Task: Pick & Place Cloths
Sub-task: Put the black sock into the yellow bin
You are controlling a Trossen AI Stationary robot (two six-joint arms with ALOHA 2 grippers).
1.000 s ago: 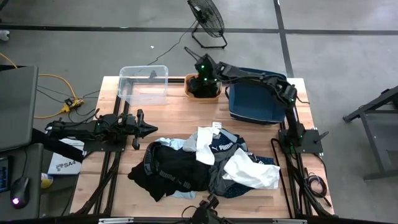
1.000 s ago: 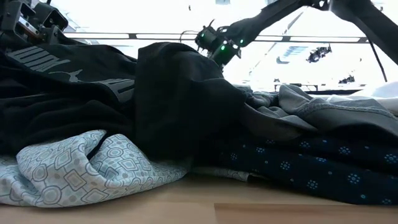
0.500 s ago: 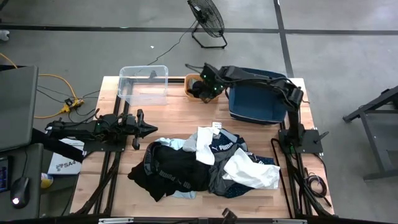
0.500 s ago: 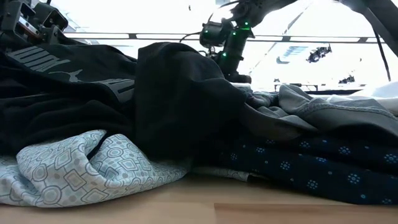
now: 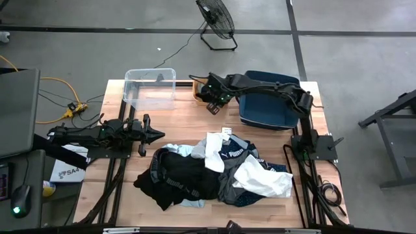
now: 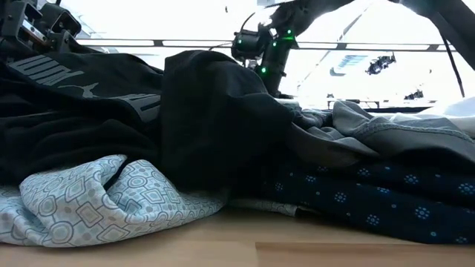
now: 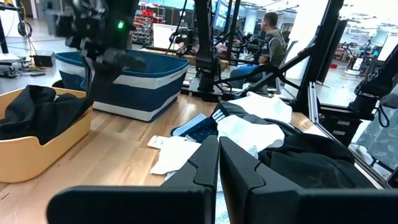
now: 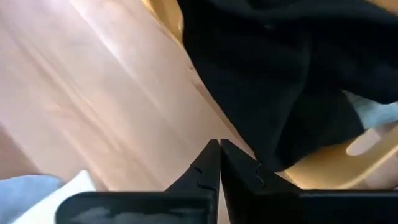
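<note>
Right gripper (image 8: 219, 144) fingers together, empty.

A crumpled heap of soft fabric cloths (image 5: 211, 170) lies on the near middle of the wooden surface (image 5: 182, 123). The black garment with white lettering (image 5: 177, 177) spreads over the heap's left side, its folds overlapping a light blue patterned piece (image 6: 96, 199) at the near edge. A white cloth (image 5: 263, 179) lies rumpled on the right, a second white piece (image 5: 213, 149) at the far middle. Grey fabric (image 6: 378, 133) drapes over the navy dotted cloth (image 6: 371, 194). One more black cloth (image 7: 37, 112) sits bunched inside the orange bin (image 7: 56, 149), far from the heap.
</note>
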